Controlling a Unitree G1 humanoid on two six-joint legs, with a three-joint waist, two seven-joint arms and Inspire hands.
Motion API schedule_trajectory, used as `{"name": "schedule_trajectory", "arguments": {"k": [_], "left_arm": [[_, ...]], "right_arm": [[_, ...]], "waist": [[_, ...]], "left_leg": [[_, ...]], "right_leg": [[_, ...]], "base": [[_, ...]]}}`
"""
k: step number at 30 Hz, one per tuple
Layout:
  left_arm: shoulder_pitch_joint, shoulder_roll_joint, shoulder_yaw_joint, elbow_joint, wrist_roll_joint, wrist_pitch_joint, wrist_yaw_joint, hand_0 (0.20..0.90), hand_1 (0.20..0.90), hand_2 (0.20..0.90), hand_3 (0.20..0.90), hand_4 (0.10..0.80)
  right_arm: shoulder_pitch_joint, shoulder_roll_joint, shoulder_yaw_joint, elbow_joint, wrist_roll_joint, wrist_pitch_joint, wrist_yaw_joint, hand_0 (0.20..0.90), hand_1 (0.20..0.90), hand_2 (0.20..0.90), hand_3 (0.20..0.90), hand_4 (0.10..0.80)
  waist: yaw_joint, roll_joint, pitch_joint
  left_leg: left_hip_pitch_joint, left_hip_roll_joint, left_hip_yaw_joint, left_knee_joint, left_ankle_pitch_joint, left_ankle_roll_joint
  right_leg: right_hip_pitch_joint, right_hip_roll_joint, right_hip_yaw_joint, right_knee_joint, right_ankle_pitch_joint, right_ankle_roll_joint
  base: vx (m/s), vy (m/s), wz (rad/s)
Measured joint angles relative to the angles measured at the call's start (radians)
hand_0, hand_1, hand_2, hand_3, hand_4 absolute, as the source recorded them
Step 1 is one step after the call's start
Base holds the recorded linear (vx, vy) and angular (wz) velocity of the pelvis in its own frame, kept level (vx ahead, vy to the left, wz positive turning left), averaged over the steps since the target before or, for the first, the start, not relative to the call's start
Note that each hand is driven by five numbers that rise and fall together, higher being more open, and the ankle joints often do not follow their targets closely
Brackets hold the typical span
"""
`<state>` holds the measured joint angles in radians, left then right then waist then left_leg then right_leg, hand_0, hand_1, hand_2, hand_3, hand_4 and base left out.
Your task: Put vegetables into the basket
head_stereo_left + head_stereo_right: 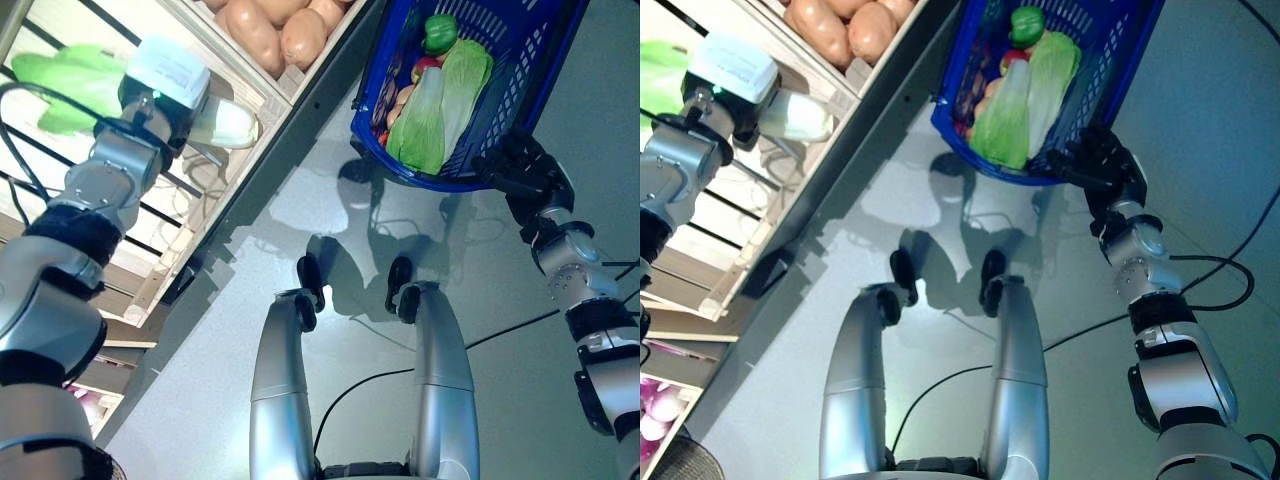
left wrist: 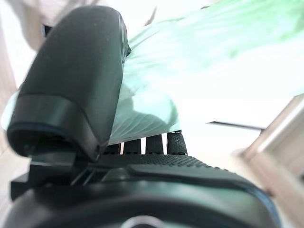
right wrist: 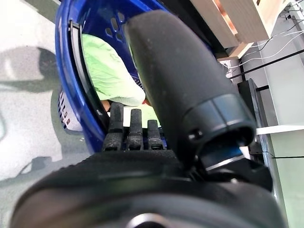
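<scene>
A pale cabbage (image 1: 222,124) is pinched between thumb and fingers of the left hand (image 2: 71,95) over the wooden shelf (image 1: 215,190), its long axis running from 3 o'clock, where the white stem lies, toward 9 o'clock. The blue basket (image 1: 540,60) has at its rim the open fingers of the right hand (image 3: 180,85). The open fingers are shown in wrist and eye views alike, while the potatoes (image 1: 265,30) at 12 o'clock are shown only in the eye views.

Blue basket (image 1: 560,40) sits upper right of the frame, holding two pale green cabbages (image 1: 440,100), a green pepper (image 1: 440,30) and something red. Another cabbage (image 1: 225,125), white-stemmed, lies upper left.
</scene>
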<state>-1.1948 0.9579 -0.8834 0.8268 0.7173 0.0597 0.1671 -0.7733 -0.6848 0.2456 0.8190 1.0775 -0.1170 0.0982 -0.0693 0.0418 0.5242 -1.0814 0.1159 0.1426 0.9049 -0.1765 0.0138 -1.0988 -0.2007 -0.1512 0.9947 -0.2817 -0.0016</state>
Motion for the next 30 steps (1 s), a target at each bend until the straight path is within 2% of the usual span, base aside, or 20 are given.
{"name": "schedule_trajectory", "arguments": {"k": [5,10,15,18,22,27,30], "left_arm": [[0.134,-0.050,0.091,0.039,-0.229,-0.020,0.049,0.300,0.300,0.300,0.300,0.400],[0.309,-0.102,0.234,0.054,-0.448,-0.114,0.053,0.300,0.300,0.300,0.300,0.400],[0.452,-0.121,0.382,0.016,-0.577,-0.155,0.052,0.300,0.300,0.300,0.300,0.400],[0.541,-0.123,0.468,-0.045,-0.643,-0.161,0.052,0.300,0.300,0.300,0.300,0.400],[0.653,-0.138,0.568,-0.153,-0.724,-0.176,0.050,0.300,0.300,0.300,0.300,0.400],[0.741,-0.172,0.671,-0.240,-0.782,-0.199,0.039,0.300,0.300,0.300,0.300,0.400],[0.803,-0.206,0.757,-0.283,-0.855,-0.221,0.032,0.300,0.300,0.300,0.300,0.400]], "right_arm": [[0.046,0.003,0.000,0.000,-0.001,0.000,0.001,0.900,0.900,0.900,0.900,0.800],[0.109,0.020,-0.001,-0.001,-0.010,0.001,0.005,0.900,0.900,0.900,0.900,0.800],[0.188,0.078,-0.003,-0.042,-0.086,0.005,0.007,0.900,0.900,0.900,0.900,0.800],[0.266,0.116,-0.004,-0.138,-0.160,0.014,0.007,0.900,0.900,0.900,0.900,0.800],[0.362,0.135,-0.002,-0.264,-0.288,0.046,0.048,0.900,0.900,0.900,0.900,0.800],[0.431,0.140,-0.003,-0.353,-0.368,0.082,0.161,0.900,0.900,0.900,0.900,0.800],[0.471,0.148,-0.006,-0.426,-0.371,0.099,0.234,0.900,0.900,0.900,0.900,0.800]], "waist": [[0.003,0.000,0.000],[0.005,-0.004,0.001],[0.005,-0.043,0.001],[0.007,-0.064,0.000],[0.025,-0.073,-0.002],[0.052,-0.077,-0.007],[0.058,-0.077,-0.051]], "left_leg": [[0.054,-0.001,-0.002,-0.005,-0.002,-0.002],[0.152,-0.006,-0.015,-0.019,-0.007,0.003],[0.310,-0.012,-0.016,-0.072,-0.006,-0.008],[0.431,-0.019,-0.017,-0.152,0.005,-0.024],[0.588,-0.035,-0.024,-0.270,0.024,-0.040],[0.797,-0.039,-0.025,-0.447,0.061,-0.056],[0.928,-0.044,-0.027,-0.580,0.091,-0.062]], "right_leg": [[0.055,0.000,-0.002,-0.002,-0.006,0.002],[0.162,-0.002,-0.011,-0.015,-0.018,0.001],[0.313,-0.003,-0.017,-0.051,-0.032,0.006],[0.429,0.002,-0.027,-0.114,-0.030,0.009],[0.578,0.011,-0.046,-0.208,-0.028,0.012],[0.783,0.025,-0.084,-0.352,-0.014,0.022],[0.907,0.041,-0.105,-0.462,0.003,0.034]], "base": [[0.005,0.001,0.01],[0.046,-0.001,0.06],[0.090,0.020,0.03],[0.131,0.017,0.01],[0.159,0.005,0.01],[0.164,-0.003,0.07],[0.179,-0.021,0.11]]}}
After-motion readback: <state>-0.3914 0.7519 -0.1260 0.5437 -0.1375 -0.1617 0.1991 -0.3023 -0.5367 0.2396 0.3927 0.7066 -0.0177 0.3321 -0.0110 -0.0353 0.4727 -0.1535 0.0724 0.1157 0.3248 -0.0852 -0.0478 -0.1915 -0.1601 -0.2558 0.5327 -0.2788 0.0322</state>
